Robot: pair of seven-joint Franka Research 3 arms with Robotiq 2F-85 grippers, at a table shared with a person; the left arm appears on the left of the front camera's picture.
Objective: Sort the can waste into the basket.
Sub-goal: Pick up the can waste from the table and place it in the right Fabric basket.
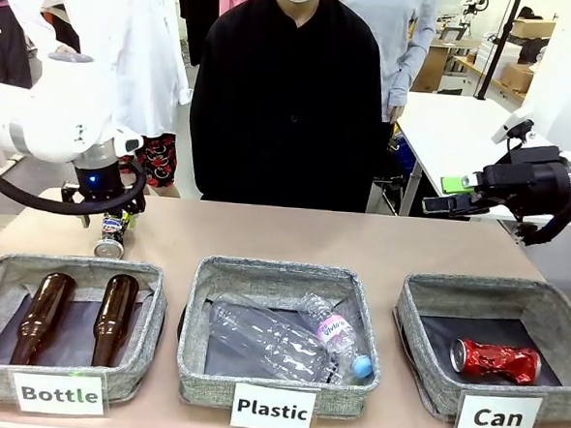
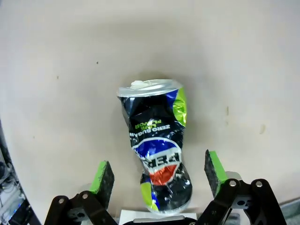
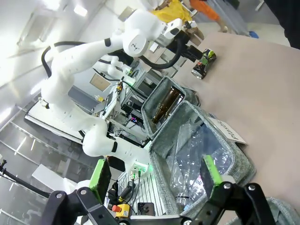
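My left fingers (image 2: 159, 176) stood open astride the dark crushed can (image 2: 157, 150) lying on the bench (image 2: 56, 93). My right fingers (image 3: 157, 176) hung open above the baskets; the red can (image 1: 495, 360) lay in the "Can" basket (image 1: 426, 292).

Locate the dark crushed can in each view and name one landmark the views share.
Front view: dark crushed can lies on the table at far left, behind the Bottle basket, under the left pincer.
Left wrist view: it fills the centre, lying between the open green pads.
Right wrist view: small, at top centre on the table, by the left pincer.
Shared landmark: the beige table.
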